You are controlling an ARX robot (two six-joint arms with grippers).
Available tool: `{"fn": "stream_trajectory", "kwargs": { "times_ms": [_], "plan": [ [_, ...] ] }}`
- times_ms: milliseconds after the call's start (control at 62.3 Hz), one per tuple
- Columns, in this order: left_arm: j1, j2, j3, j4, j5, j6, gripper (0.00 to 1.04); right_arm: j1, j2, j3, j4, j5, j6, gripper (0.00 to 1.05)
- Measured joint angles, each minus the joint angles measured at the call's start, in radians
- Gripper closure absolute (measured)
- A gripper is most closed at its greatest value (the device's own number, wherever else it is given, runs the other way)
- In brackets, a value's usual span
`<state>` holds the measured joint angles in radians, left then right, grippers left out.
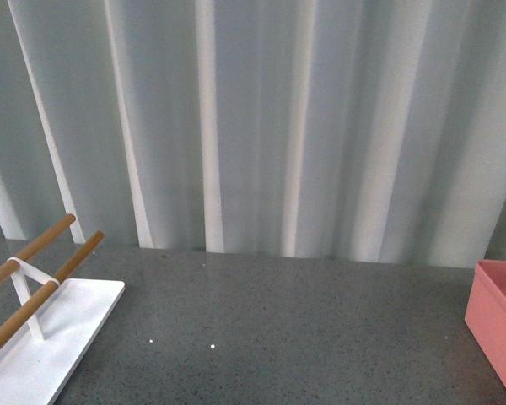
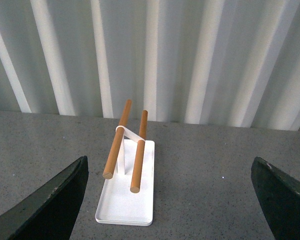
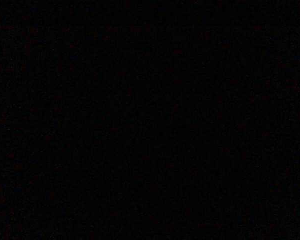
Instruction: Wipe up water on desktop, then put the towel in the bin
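The dark grey speckled desktop (image 1: 304, 329) fills the lower part of the front view and also shows in the left wrist view (image 2: 210, 170). The salmon-pink bin (image 1: 499, 321) stands at the right edge of the front view, cut off by the frame. The blue towel is out of view. My left gripper (image 2: 172, 200) is open and empty, its two dark fingers (image 2: 50, 205) wide apart above the desktop, facing the white stand. The right wrist view is dark. Neither arm shows in the front view.
A white stand with two wooden rods (image 1: 34, 337) sits on the desktop at the front left; it also shows in the left wrist view (image 2: 127, 185). A pale pleated curtain (image 1: 261, 126) hangs behind the desktop.
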<state>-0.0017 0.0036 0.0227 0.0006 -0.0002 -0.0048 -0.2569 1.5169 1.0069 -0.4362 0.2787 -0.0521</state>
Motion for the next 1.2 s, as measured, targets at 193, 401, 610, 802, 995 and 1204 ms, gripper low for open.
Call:
{"fn": "stream_trajectory", "kwargs": {
  "times_ms": [193, 401, 610, 802, 995, 1204],
  "plan": [
    [0.000, 0.000, 0.000, 0.000, 0.000, 0.000, 0.07, -0.003, 0.000, -0.009, -0.005, 0.008, 0.012, 0.62],
    [0.000, 0.000, 0.000, 0.000, 0.000, 0.000, 0.07, -0.003, 0.000, -0.009, -0.005, 0.011, 0.013, 0.27],
    [0.000, 0.000, 0.000, 0.000, 0.000, 0.000, 0.07, -0.003, 0.000, -0.009, -0.005, 0.011, 0.016, 0.08],
    [0.000, 0.000, 0.000, 0.000, 0.000, 0.000, 0.07, -0.003, 0.000, -0.009, -0.005, 0.011, 0.016, 0.07],
    [0.000, 0.000, 0.000, 0.000, -0.005, 0.000, 0.07, -0.031, -0.057, -0.300, 0.620, -0.420, 0.037, 0.26],
    [0.000, 0.000, 0.000, 0.000, 0.000, 0.000, 0.07, 0.047, -0.228, -0.628, 1.357, -0.484, 0.039, 0.65]
  ]
}}
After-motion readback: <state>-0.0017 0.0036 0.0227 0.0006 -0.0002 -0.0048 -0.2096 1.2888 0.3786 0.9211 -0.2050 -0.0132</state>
